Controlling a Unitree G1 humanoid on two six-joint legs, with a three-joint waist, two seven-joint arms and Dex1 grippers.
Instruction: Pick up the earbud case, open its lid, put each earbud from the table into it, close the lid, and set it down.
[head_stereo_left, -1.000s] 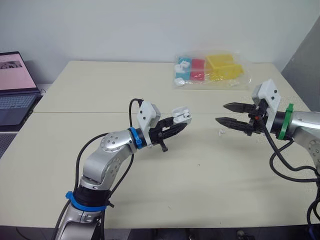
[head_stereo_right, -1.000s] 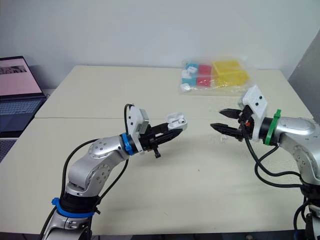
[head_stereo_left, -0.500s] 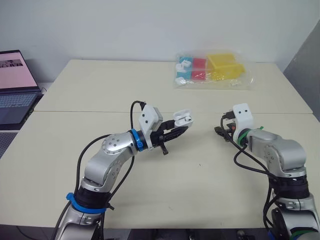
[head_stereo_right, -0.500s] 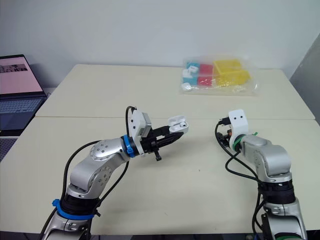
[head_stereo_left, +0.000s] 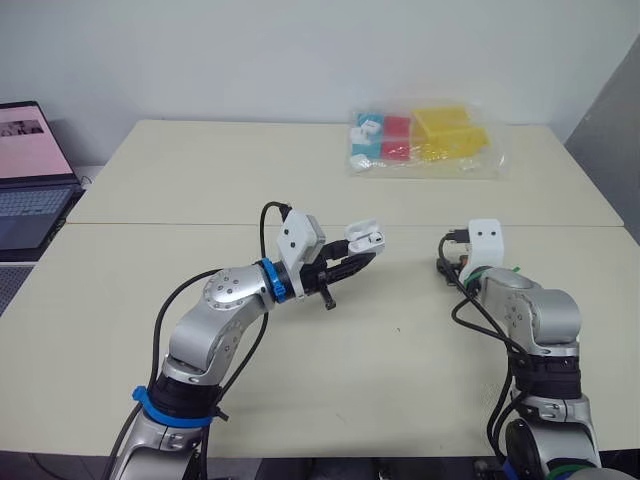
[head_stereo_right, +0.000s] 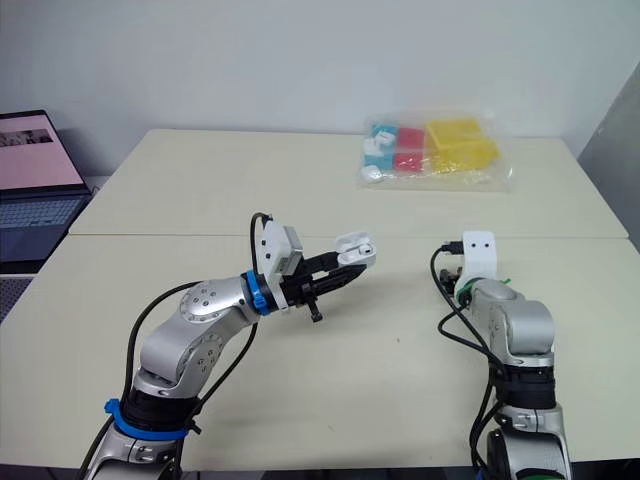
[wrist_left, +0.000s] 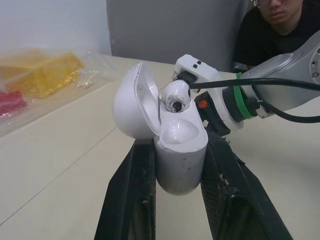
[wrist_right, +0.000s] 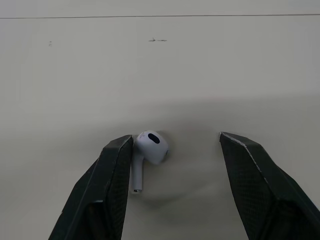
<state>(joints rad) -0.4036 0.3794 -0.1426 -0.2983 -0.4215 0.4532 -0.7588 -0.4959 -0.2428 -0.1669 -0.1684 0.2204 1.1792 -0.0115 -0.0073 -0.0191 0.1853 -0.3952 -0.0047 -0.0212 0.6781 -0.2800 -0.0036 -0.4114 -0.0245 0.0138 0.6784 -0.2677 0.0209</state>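
Earbud case (wrist_left: 178, 150), lid open, is sitting clamped in the left tool (head_stereo_left: 360, 254) above mid-desk (head_stereo_left: 200, 180). Right tool (wrist_right: 174, 140) is straddling the loose earbud (wrist_right: 148, 149) at the desk's right, fingers apart. Centring it before closing seems wise, since it is touching one finger.

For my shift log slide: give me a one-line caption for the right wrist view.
Right claw open around a white earbud lying on the beige table, close beside one finger.
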